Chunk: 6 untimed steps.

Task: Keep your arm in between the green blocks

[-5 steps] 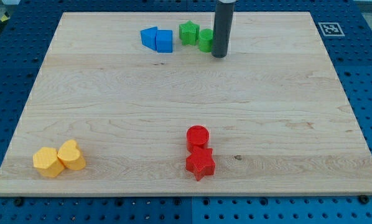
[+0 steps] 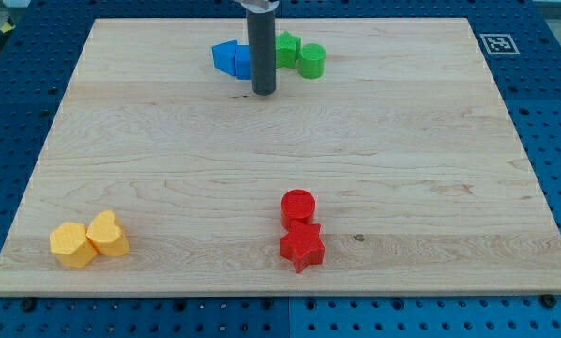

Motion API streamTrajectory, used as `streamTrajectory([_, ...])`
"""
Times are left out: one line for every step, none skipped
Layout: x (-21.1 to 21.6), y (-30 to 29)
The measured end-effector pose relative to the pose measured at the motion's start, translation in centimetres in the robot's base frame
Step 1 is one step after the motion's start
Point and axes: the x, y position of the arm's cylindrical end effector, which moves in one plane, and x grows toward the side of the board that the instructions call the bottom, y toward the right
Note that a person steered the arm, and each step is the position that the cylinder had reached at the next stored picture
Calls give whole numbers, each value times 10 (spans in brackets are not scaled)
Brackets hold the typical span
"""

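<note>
My rod stands upright in the upper middle of the frame, entering from the top edge; my tip (image 2: 264, 92) touches the bench.

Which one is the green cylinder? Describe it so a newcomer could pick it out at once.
Start at the wooden board's top edge, where four blocks sit in a row. The green cylinder is the one furthest to the view's right. Its flat round top sets it apart from the green star touching it on the left.
</note>
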Motion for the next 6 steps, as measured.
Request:
streamTrajectory([-8, 12])
streamTrajectory([-27, 12])
streamTrajectory([-40, 17])
streamTrajectory([-50, 36])
streamTrajectory([-52, 74])
streamTrajectory([-52, 109])
